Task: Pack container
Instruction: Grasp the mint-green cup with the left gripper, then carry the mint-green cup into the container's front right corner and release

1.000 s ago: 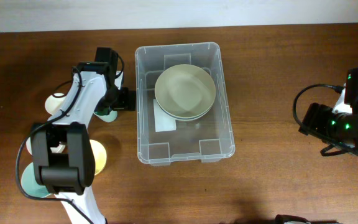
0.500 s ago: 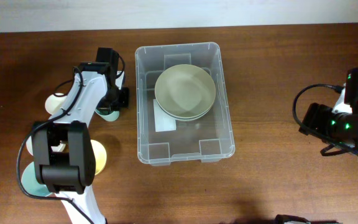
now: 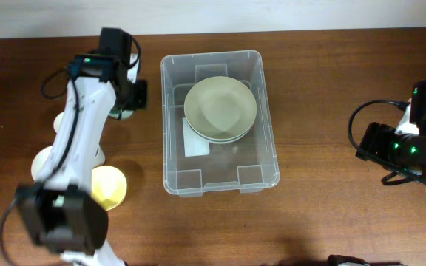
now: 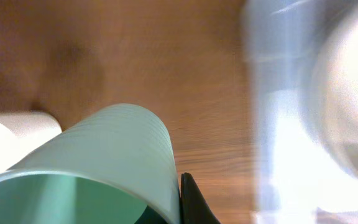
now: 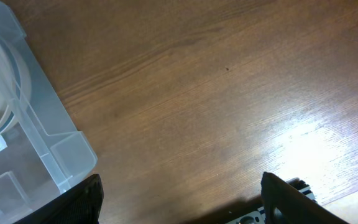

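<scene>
Left gripper (image 3: pixel 129 106), clamped on the mint cup (image 4: pixel 104 155), is now lifting it off the table and swinging toward the container (image 3: pixel 170 148) sitting mid-table with bowls (image 3: pixel 220 109) inside, right gripper (image 5: pixel 180 186) idling with fingers spread, so drop-in is probably next.

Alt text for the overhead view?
A clear container sits mid-table holding stacked pale green bowls. The left gripper holds a mint cup beside its far-left corner. A yellow bowl lies by the left arm; the right arm rests at the right edge.
</scene>
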Available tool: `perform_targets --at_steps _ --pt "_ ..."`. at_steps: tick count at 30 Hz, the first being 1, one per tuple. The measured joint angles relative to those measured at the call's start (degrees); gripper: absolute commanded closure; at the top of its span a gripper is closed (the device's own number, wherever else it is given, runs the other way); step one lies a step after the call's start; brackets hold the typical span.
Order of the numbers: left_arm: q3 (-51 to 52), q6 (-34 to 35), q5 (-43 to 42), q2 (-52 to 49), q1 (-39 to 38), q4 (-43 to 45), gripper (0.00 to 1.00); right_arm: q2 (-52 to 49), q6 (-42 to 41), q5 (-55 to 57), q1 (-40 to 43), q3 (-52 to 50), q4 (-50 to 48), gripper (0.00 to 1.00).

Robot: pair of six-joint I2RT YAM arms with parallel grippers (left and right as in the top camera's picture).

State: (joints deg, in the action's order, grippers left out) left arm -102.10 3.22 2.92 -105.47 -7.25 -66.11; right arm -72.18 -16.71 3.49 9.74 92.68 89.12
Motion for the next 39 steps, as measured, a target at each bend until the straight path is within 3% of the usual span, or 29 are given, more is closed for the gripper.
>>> perform_targets --at_steps 8,21,32,39 --pt "-1.7 0.3 -3.2 10.1 -14.9 -1.2 0.99 0.0 0.2 0.0 0.2 0.0 -0.3 0.26" --pt "-1.2 2.0 -5.6 -0.3 -37.1 -1.6 0.99 0.0 0.2 -2.8 8.2 0.0 0.2 0.25" --pt "-0.8 9.0 -8.6 -11.6 -40.9 -2.5 0.99 0.0 0.5 -3.2 8.2 0.0 0.2 0.25" --pt "-0.2 16.7 -8.7 -12.5 -40.8 4.1 1.0 0.0 0.5 -3.2 8.2 0.0 0.2 0.25"
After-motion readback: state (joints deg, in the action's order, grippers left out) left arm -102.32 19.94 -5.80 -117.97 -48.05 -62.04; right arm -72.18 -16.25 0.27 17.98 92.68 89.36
